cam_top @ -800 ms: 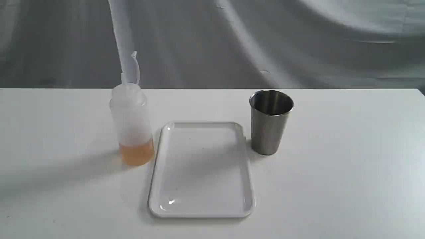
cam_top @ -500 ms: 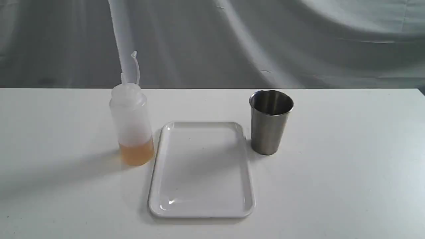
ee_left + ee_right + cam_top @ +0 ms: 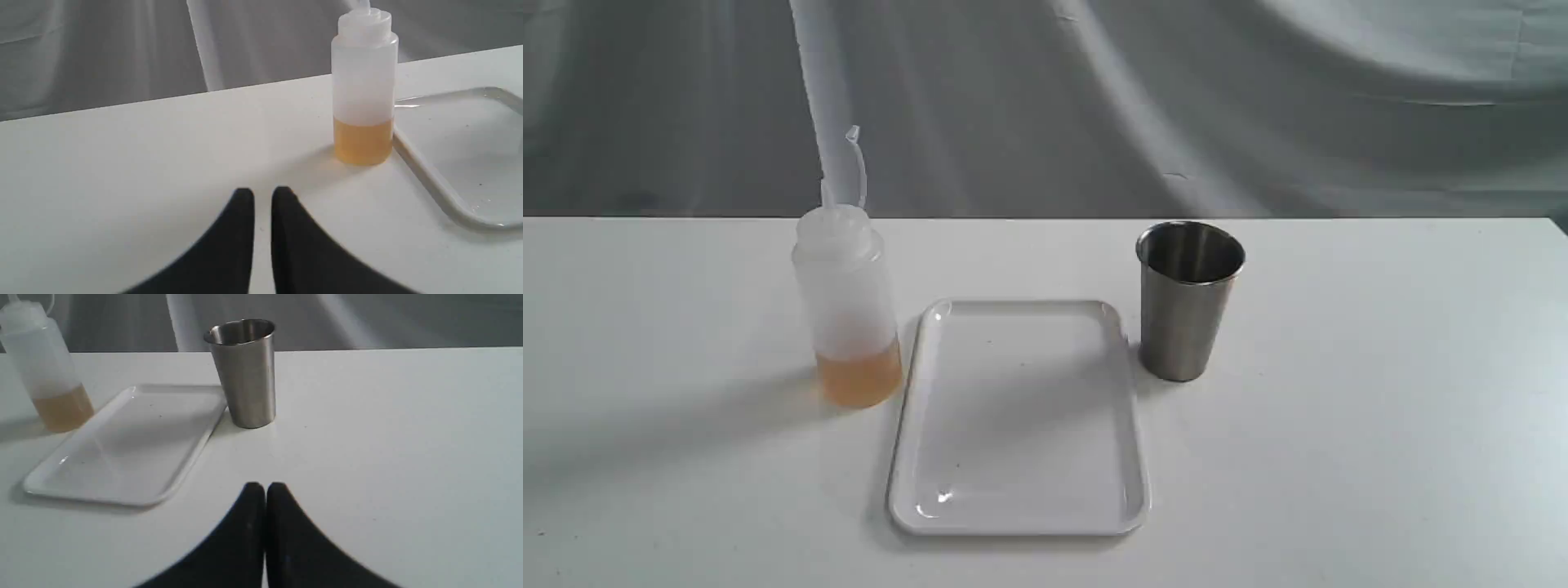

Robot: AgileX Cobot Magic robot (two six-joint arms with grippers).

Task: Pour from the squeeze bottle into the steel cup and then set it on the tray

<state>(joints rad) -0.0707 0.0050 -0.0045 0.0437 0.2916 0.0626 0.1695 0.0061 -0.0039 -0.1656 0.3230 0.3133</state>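
The squeeze bottle (image 3: 848,306) stands upright on the white table, left of the tray (image 3: 1019,416), with amber liquid in its bottom part. Right of the tray stands the steel cup (image 3: 1187,299), upright. No gripper shows in the exterior view. In the left wrist view my left gripper (image 3: 262,194) is nearly shut and empty, well short of the squeeze bottle (image 3: 363,85) and the tray (image 3: 437,192). In the right wrist view my right gripper (image 3: 265,488) is shut and empty, short of the steel cup (image 3: 245,371); the tray (image 3: 126,445) and squeeze bottle (image 3: 45,371) lie beyond to one side.
A grey draped cloth (image 3: 1258,106) hangs behind the table's back edge. The white table (image 3: 1380,425) extends bare on both sides of the three objects.
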